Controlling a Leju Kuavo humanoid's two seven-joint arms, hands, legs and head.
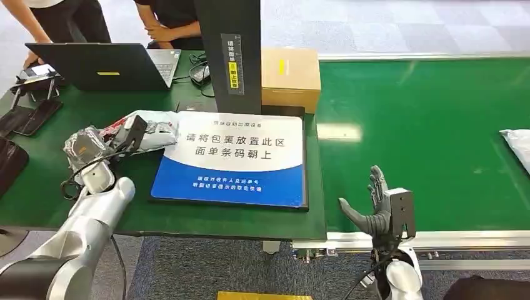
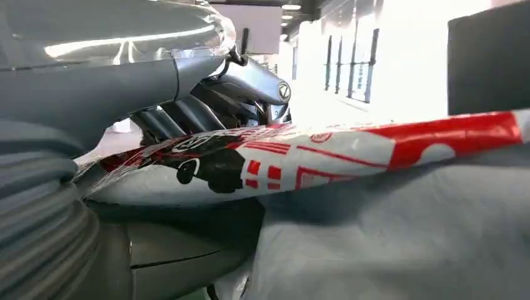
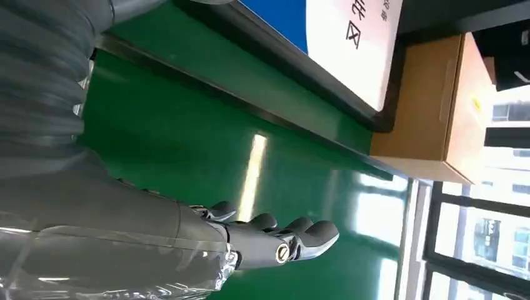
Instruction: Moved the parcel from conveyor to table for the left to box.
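While the right hand (image 1: 375, 206) hovers with fingers spread and holding nothing over the near edge of the green conveyor (image 1: 437, 125), the left hand (image 1: 128, 139) is clamped on the parcel (image 1: 150, 131), a grey plastic mailer with red and white print. In the head view the parcel lies on the green bench (image 1: 75, 181) at the upper left corner of the blue and white placement mat (image 1: 234, 159), partly overlapping it. The left wrist view shows its fingers (image 2: 187, 112) pressed over the top of the mailer with the thumb underneath, so the grip looks secure.

By my reading, the transfer from belt to bench is done and the removal from the mat by the left hand is under way. The cardboard box (image 1: 290, 78) stands beyond the mat, beside a dark upright post (image 1: 228, 56). The next move probably calls for lifting the soft mailer clear of the mat and carrying it toward the left of the bench, away from the box and that post; being limp, it may sag or fold. Another pale parcel (image 1: 517, 147) lies at the far right of the conveyor, well apart from the right hand. A laptop (image 1: 103, 65) and phones sit at the bench's far left.
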